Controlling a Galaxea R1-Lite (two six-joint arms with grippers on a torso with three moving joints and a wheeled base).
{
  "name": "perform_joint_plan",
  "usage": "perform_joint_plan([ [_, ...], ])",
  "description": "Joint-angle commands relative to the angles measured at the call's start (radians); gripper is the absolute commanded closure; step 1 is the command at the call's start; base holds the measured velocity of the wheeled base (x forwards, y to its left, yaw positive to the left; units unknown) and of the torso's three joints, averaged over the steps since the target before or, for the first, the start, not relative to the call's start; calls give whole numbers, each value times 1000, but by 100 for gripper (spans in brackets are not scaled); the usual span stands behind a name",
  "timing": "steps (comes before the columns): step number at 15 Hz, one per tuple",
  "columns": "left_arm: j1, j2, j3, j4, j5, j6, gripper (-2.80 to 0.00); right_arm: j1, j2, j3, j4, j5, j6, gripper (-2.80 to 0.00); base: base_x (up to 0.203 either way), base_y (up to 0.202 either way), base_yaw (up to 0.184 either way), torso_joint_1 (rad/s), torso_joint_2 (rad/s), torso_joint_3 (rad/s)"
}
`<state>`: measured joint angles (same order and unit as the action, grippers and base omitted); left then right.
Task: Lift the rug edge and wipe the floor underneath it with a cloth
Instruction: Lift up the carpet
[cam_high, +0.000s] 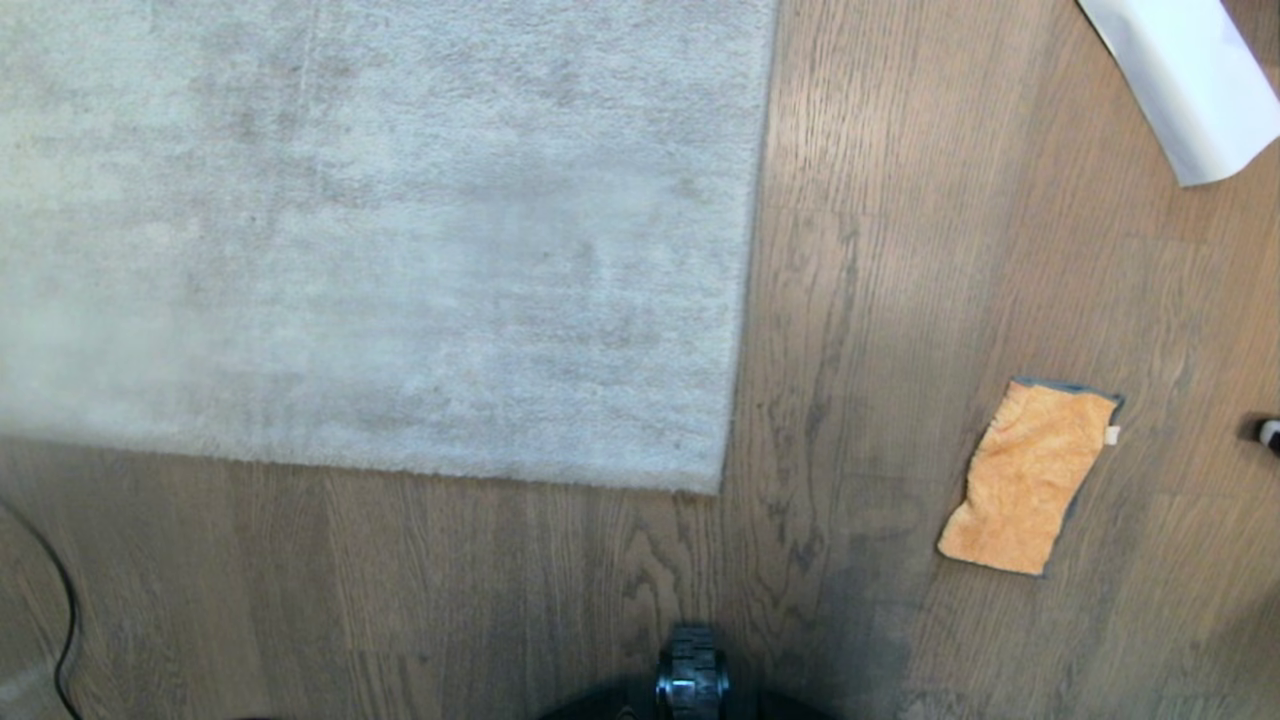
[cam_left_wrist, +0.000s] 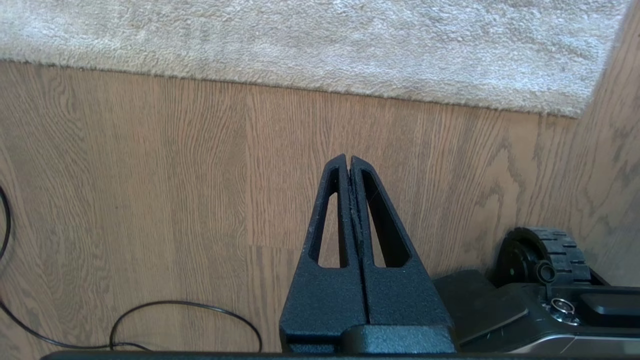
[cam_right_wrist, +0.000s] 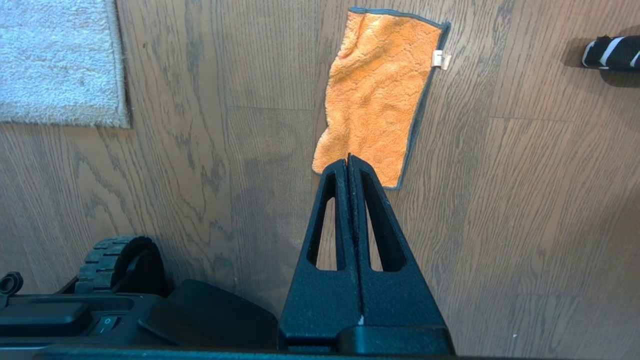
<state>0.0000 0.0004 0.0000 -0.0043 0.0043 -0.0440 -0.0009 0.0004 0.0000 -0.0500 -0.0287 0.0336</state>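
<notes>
Cloth (cam_right_wrist: 380, 95) flat on floor (cam_right_wrist: 525, 210), beyond right pincer (cam_right_wrist: 349, 159)

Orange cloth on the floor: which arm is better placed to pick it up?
Right. The orange fluffy microfibre cloth lies on the robot's right, just ahead of the shut right gripper; the left gripper faces bare planks by the light grey rug.

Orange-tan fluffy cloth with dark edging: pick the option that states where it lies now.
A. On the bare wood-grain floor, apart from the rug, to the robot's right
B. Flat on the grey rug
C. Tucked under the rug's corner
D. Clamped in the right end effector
A: the orange-tan fluffy cloth with dark edging lies on the brown wood-grain plank floor, with bare planks between it and the light grey short-pile rug; the shut right end effector holds nothing.
</notes>
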Motion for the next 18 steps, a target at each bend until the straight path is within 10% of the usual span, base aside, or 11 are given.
perform_joint_plan([
  [1,0,0,0,0,0,0,0,-1,1,0,-1,0,0,0,0,0,0,0,0,0],
  [18,-1,0,0,1,0,3,0,1,1,0,-1,0,0,0,0,0,0,0,0,0],
])
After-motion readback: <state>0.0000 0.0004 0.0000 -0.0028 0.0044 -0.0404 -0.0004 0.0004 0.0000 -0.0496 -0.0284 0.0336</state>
